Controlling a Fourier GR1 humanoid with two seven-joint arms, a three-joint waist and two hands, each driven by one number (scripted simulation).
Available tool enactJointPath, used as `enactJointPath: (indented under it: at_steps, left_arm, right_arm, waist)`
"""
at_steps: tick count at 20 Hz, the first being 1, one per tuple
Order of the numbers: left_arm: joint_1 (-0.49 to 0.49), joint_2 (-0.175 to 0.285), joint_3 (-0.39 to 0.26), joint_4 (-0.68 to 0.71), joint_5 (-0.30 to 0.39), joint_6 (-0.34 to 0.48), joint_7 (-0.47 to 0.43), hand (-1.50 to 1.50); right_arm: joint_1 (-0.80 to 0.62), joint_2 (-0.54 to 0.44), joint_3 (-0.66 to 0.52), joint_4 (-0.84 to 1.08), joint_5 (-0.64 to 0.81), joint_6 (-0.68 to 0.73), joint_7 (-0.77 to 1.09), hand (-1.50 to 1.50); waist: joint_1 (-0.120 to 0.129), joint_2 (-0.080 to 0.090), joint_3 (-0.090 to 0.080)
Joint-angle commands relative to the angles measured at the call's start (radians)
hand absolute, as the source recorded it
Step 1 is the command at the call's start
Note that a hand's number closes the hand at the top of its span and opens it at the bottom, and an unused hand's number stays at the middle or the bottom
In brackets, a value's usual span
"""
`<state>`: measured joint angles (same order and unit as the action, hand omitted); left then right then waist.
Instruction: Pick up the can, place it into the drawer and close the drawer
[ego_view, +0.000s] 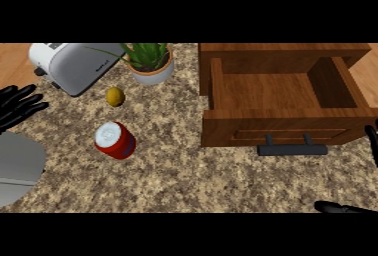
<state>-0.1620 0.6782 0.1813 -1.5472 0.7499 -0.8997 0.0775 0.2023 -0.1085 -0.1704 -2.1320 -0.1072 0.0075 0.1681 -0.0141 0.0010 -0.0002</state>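
A red can (115, 140) with a white top lies on the speckled counter (184, 170), left of the middle. The wooden drawer (284, 92) stands pulled open at the upper right, its inside bare, with a black handle (292, 149) on its front. My left hand (18, 106) is open at the left edge, fingers straight, a short way up and left of the can and not touching it. Of my right hand (341, 207) only black fingers show at the lower right corner and right edge, well away from the can.
A silver toaster (74, 64) sits at the back left. A potted plant (150, 62) stands beside it, and a small yellow lemon (114, 96) lies just above the can. A grey object fills the lower left.
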Motion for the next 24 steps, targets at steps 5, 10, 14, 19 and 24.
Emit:
enactJointPath:
  at_steps: [5,10,14,19,24]
  left_arm:
    - [0.0,0.075,0.057,0.121,0.131,-0.11,0.056,-1.5]
    - [-0.009,0.08,-0.01,0.123,0.232,-0.022,0.155,-1.5]
    - [-0.046,0.108,-0.075,0.138,0.355,0.046,0.245,-1.5]
    - [-0.087,0.123,-0.097,0.187,0.426,0.064,0.327,-1.5]
    - [-0.134,-0.007,-0.135,0.141,0.324,0.133,0.344,-1.5]
  right_arm:
    - [0.112,0.0,-0.101,0.013,-0.097,0.101,-0.099,-1.5]
    - [0.124,-0.047,-0.168,0.03,-0.148,0.163,-0.103,-1.5]
    - [0.197,-0.053,-0.223,0.017,-0.223,0.224,-0.125,-1.5]
    - [0.216,-0.034,-0.251,0.014,-0.226,0.254,-0.158,-1.5]
    - [0.219,-0.025,-0.275,-0.043,-0.251,0.26,-0.083,-1.5]
  waist:
    - [0.009,-0.002,0.001]
    - [0.01,-0.002,0.001]
    - [-0.002,-0.002,0.001]
    - [-0.002,-0.001,0.001]
    - [0.004,-0.001,0.0]
